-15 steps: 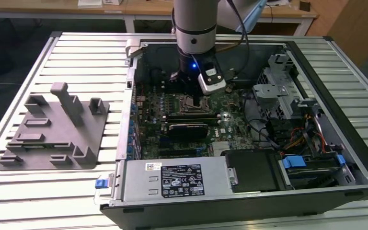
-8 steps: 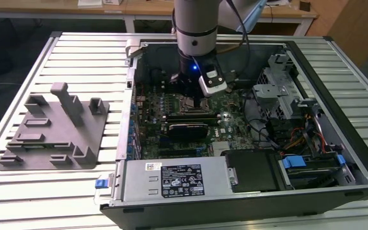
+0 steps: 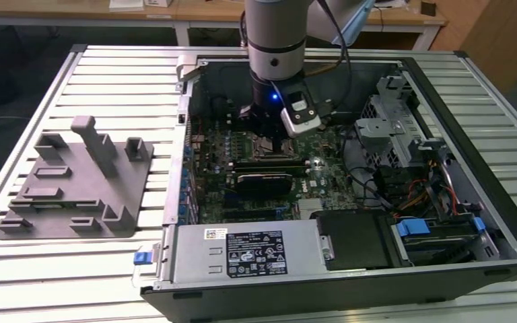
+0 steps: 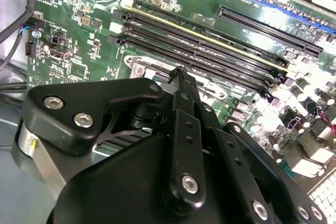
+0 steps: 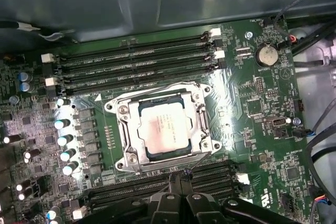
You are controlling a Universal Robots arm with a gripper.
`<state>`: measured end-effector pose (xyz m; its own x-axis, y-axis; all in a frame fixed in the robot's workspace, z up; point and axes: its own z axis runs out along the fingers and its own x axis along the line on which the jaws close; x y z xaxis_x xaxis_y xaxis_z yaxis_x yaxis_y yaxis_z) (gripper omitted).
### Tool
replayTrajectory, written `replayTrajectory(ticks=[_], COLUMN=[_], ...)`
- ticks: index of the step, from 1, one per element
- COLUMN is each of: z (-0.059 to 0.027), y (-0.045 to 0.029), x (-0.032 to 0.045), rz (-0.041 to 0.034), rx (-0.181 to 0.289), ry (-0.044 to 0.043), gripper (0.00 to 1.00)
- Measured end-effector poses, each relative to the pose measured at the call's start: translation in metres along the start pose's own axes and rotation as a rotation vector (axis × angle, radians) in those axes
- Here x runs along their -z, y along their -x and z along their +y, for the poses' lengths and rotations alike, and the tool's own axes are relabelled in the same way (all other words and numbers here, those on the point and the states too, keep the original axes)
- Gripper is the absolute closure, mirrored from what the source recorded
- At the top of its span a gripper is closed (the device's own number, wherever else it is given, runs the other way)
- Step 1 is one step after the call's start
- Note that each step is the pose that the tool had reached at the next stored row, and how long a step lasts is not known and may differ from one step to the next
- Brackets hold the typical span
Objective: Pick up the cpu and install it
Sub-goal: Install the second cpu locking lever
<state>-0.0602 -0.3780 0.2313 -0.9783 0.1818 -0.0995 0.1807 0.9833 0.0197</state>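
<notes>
I see the small square silver-grey cpu (image 5: pixel 163 128) lying flat inside the metal-framed socket (image 5: pixel 126 153) on the green motherboard (image 5: pixel 247 103). The black gripper (image 5: pixel 181 176) hovers just beside the socket, fingertips pressed together and holding nothing. Risk: a low fingertip could strike the frame or unseat the chip.

The arm points straight down, its claw (image 4: pixel 180 72) seemingly closed.
</notes>
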Motion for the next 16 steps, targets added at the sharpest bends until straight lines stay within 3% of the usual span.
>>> replayTrajectory(ticks=[16], z=[-0.0016], y=[-0.0007], x=[-0.0036], rz=[0.0016], rx=[0.074], ry=[0.0073], gripper=[0.89])
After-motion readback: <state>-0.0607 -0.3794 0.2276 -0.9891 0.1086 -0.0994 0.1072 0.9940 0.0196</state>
